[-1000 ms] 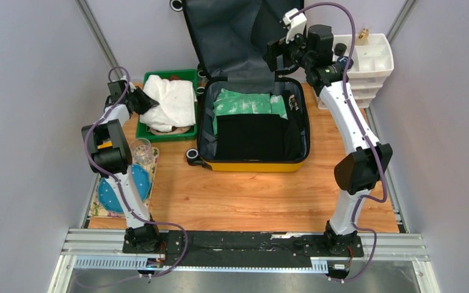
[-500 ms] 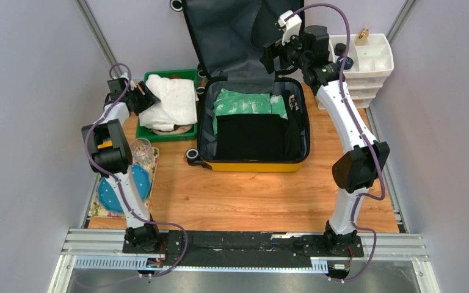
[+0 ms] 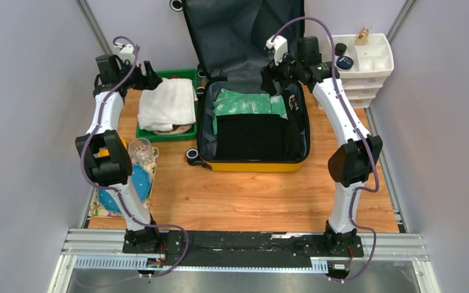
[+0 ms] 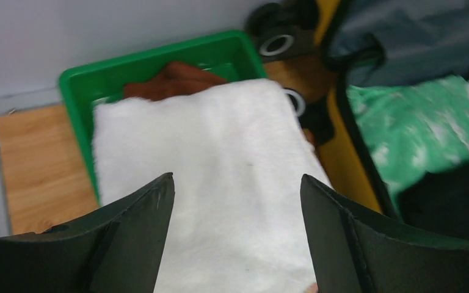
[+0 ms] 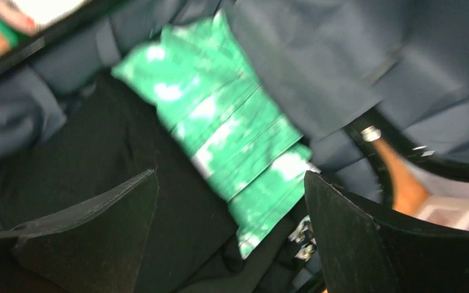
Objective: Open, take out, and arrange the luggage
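Note:
The yellow luggage [image 3: 253,166] lies open mid-table, its grey-lined lid [image 3: 238,36] propped up at the back. Inside lie a folded green patterned cloth [image 3: 247,102] and a black cloth [image 3: 250,137]. My right gripper [image 3: 269,76] hovers open over the back of the luggage; in its wrist view the right gripper [image 5: 231,174] is empty above the green cloth [image 5: 232,128]. My left gripper [image 3: 149,78] is open at the back edge of the green tray [image 3: 141,131]. It hangs empty [image 4: 237,179] above a folded white cloth [image 4: 207,140].
A white drawer unit [image 3: 369,64] holding small items stands at the back right. A glass [image 3: 140,149] and a blue plate [image 3: 137,187] sit on a patterned mat at the left edge. A brown item [image 4: 177,76] lies under the white cloth.
My left gripper has opened, let go of the white cloth and pulled back towards the far wall. The right gripper has moved down over the luggage's back.

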Available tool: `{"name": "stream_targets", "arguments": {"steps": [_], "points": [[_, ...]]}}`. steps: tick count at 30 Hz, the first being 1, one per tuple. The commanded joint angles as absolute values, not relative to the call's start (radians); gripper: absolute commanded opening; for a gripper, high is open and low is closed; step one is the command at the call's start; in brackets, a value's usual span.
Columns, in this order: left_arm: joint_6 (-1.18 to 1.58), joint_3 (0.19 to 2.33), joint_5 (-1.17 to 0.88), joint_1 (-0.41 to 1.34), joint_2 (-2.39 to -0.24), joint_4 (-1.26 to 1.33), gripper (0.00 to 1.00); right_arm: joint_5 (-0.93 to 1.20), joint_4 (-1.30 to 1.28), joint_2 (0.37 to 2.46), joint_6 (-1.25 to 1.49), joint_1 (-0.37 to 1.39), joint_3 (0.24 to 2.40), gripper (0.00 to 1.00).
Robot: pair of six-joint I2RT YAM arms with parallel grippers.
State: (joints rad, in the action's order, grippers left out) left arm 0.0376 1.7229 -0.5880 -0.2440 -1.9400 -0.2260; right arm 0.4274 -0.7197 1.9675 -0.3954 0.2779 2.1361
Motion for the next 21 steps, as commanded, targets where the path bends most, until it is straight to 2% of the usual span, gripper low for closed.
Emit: {"name": "stream_targets", "arguments": {"steps": [1, 8, 10, 14, 17, 21], "points": [[-0.230, 1.728, -0.860, -0.138, -1.858, -0.362, 0.83, 0.508, -1.031, 2.066, -0.590, 0.282, 2.177, 0.93], [-0.555, 1.595, -0.908, 0.090, -1.807, -0.564, 0.81, 0.538, -1.120, 2.149, -0.673, 0.298, 2.226, 0.83], [-0.546, 1.533, -0.917, 0.133, -1.789, -0.548, 0.79, 0.563, -1.126, 2.116, -0.684, 0.304, 2.177, 0.78], [-0.252, 1.375, -0.936, 0.135, -1.737, -0.274, 0.77, 0.647, -1.095, 2.004, -0.707, 0.342, 2.001, 0.64], [-0.155, 1.309, -0.899, 0.121, -1.707, -0.177, 0.75, 0.654, -1.037, 1.900, -0.765, 0.400, 1.803, 0.54], [-0.016, 1.261, -0.867, 0.072, -1.687, -0.080, 0.75, 0.632, -0.931, 1.865, -0.816, 0.506, 1.669, 0.47]]}}
